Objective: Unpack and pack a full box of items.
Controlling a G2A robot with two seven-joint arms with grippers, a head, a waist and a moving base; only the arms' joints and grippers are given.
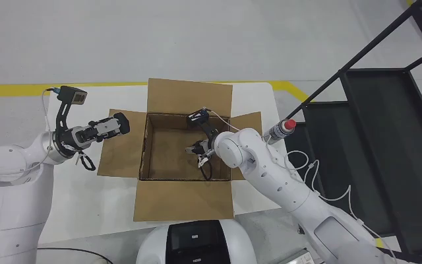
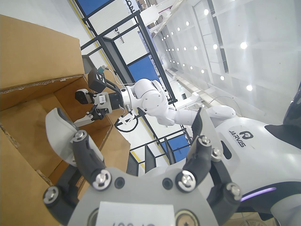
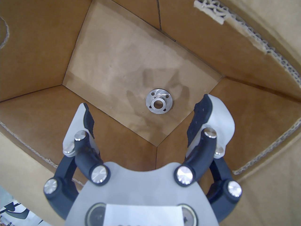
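Your right end effector [image 3: 143, 112] hangs, fingers spread, over the cardboard box [image 1: 188, 96].
Below it a metal flange [image 3: 160, 101] lies flat on the box floor; your left end effector [image 1: 122, 123], fingers apart too, hovers beside the box above the tabletop [image 1: 72, 198].

Pale grey floor [image 1: 198, 33], yellow line [image 1: 20, 90], black metal rack [image 1: 376, 119], bright ceiling lights [image 2: 243, 45]
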